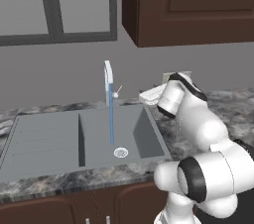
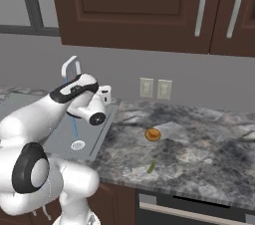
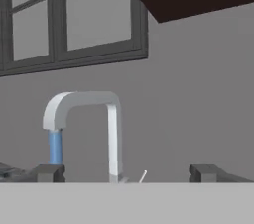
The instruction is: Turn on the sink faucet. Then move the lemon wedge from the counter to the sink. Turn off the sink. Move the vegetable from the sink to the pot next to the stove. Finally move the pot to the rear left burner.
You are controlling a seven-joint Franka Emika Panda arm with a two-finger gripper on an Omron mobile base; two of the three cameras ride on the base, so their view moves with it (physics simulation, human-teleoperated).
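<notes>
water running, gripper open near the faucet

in the hand view our gripper (image 3: 126, 172) has its two dark fingertips (image 3: 48, 171) set wide apart with nothing between them, and the sink faucet (image 3: 113, 134) stands in the gap, farther off. that view shows the thin lever (image 3: 143, 176) at the faucet's base and a blue stream (image 3: 54, 146) falling from the spout, with a window (image 3: 69, 15) above.

the left base view adds what lies below: the stream drops into the right basin of the grey sink (image 1: 44, 143), landing just beside the round drain (image 1: 120, 152).

the right base view alone shows the counter (image 2: 199, 139) right of the sink, where we see the lemon wedge (image 2: 151, 167) near the front edge and an orange round thing (image 2: 153, 134) farther back, well apart from the gripper. two wall outlets (image 2: 155, 88) sit behind them.
</notes>
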